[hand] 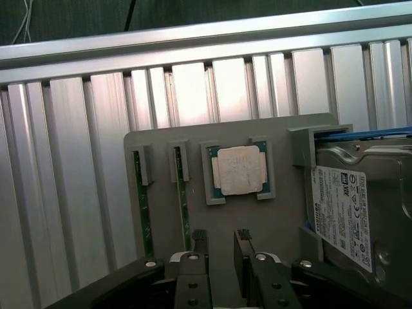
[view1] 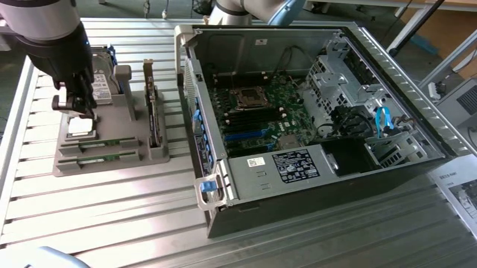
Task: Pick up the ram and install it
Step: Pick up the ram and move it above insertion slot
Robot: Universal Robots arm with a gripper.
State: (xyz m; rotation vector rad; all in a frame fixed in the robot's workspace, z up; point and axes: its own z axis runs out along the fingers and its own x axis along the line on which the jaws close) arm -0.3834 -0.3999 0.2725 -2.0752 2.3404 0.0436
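Two ram sticks stand on edge in slots of a grey holder (view1: 111,120) on the exterior view's left, one ram (view1: 100,147) behind the other ram (view1: 97,162). The wrist view shows them as thin green strips, one ram (hand: 140,209) and a second ram (hand: 183,206). My gripper (view1: 78,116) hangs open over the holder (hand: 193,145), above its end with the processor chip and beside the hard drive. In the wrist view my gripper (hand: 221,239) has nothing between its fingertips (hand: 199,237), and the nearer stick lies just beside one of them.
The holder also carries a processor chip (hand: 239,170), a silver hard drive (hand: 347,212) with blue rails and an upright card (view1: 153,111). An open computer case (view1: 313,111) lies on the exterior view's right, its motherboard (view1: 257,111) exposed with dark memory slots (view1: 242,120).
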